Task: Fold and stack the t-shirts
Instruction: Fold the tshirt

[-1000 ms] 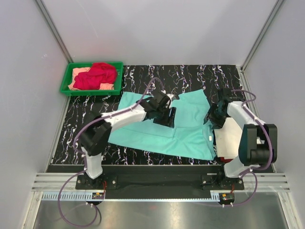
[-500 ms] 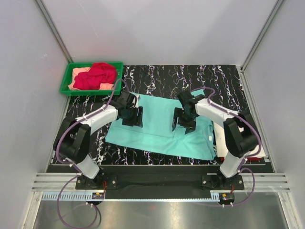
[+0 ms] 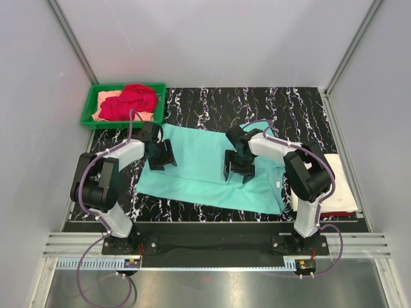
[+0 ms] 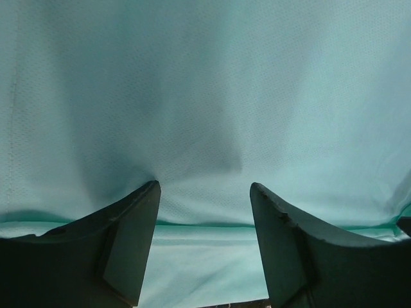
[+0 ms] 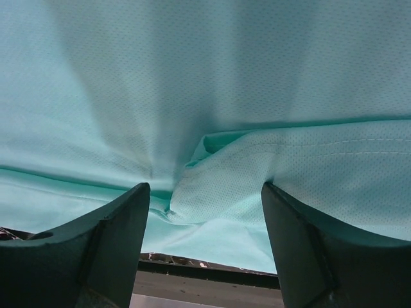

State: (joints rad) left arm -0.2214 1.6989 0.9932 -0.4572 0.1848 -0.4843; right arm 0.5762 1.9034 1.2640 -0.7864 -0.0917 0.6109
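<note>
A mint-teal t-shirt [image 3: 199,163] lies spread flat on the black marbled table. My left gripper [image 3: 160,156] stands open at the shirt's left edge, its fingertips pressing down on the cloth [image 4: 205,96] on the far side of a fold line; the left gripper [image 4: 204,186] grips nothing. My right gripper [image 3: 237,168] is open over the shirt's middle right, with a small bunched ridge of cloth [image 5: 212,173] between the tips of the right gripper [image 5: 204,187]. A red t-shirt [image 3: 131,99] lies crumpled on a peach one [image 3: 106,97] in the tray.
The green plastic tray [image 3: 87,115] sits at the back left corner. A folded cream-white shirt [image 3: 337,183] lies at the right edge with a bit of red cloth [image 3: 329,213] under it. Grey walls enclose the table on three sides.
The left arm has swept left from the shirt's middle to its left edge. The right arm has moved from the right edge in towards the middle, uncovering the white folded shirt, and its jaws have widened.
</note>
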